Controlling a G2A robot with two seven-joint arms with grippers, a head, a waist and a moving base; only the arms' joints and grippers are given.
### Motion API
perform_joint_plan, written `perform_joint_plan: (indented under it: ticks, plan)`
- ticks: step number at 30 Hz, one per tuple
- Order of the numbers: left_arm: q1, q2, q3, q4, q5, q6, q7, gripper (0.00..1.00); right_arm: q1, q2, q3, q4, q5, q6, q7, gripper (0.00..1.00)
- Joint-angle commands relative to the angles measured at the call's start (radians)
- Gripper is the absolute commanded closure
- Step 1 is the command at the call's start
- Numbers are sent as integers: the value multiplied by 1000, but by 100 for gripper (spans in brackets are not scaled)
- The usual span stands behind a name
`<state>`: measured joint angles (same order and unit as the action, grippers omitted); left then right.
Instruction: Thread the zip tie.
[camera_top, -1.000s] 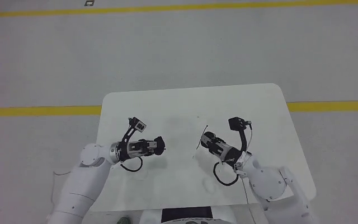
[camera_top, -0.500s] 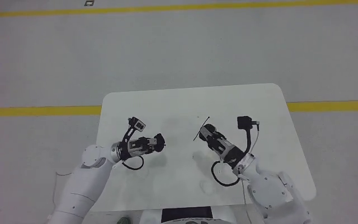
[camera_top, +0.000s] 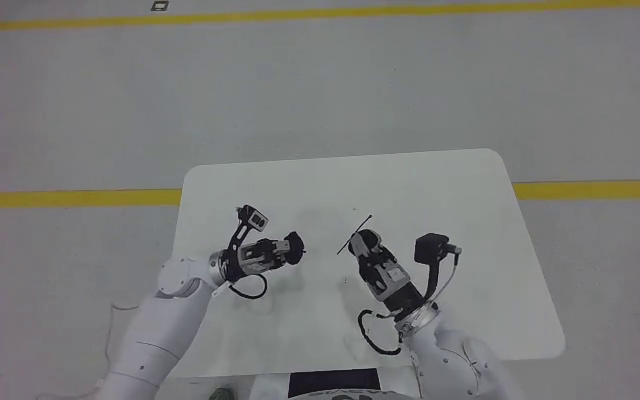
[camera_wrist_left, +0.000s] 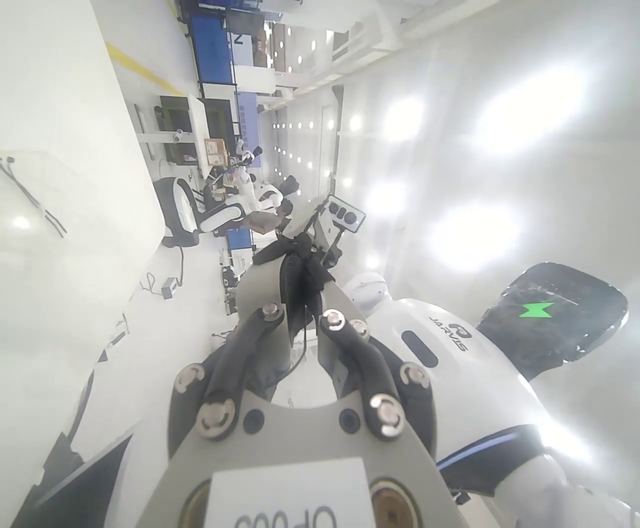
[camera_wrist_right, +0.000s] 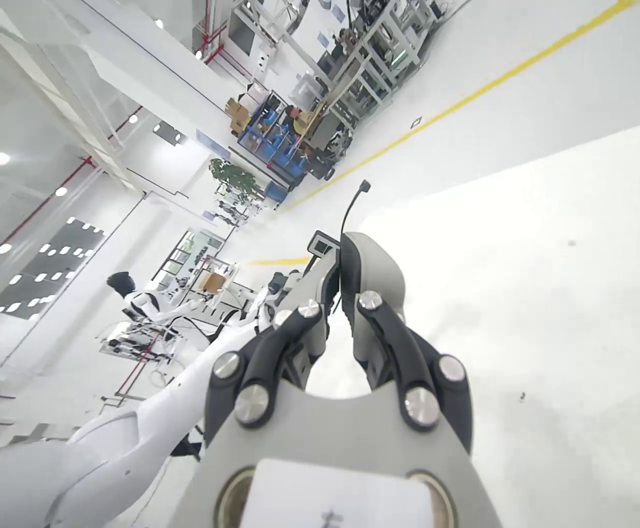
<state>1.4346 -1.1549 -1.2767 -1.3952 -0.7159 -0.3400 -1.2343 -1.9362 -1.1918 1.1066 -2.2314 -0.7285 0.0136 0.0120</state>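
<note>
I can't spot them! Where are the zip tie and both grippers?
zip tie (camera_wrist_right: 349, 211), right wrist view, middle of its strap.
right gripper (camera_wrist_right: 340, 256), right wrist view, between its fingertips.
left gripper (camera_wrist_left: 296, 252), left wrist view, between its fingertips.

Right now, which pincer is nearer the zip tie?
Right. The right pincer is clamped on the zip tie, which sticks out past its fingertips. The left pincer sits apart from it, across a gap of bare table.
</note>
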Motion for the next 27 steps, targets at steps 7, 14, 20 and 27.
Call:
perform_joint_plan:
  ticks: [7,14,20,27]
  plan:
    - [0,0,-1,0,-2,0,-3,100,0,0,1,0,10,0,12,100]
    - [18,-6,33,-34,-2,0,76,100,14,-10,-63,14,-119,61,-95,100]
    - [7,-15,70,-40,15,0,103,100,16,-19,-135,43,-251,116,-168,100]
    - [-2,-21,76,-41,41,0,125,100,13,-21,-160,68,-343,141,-202,100]
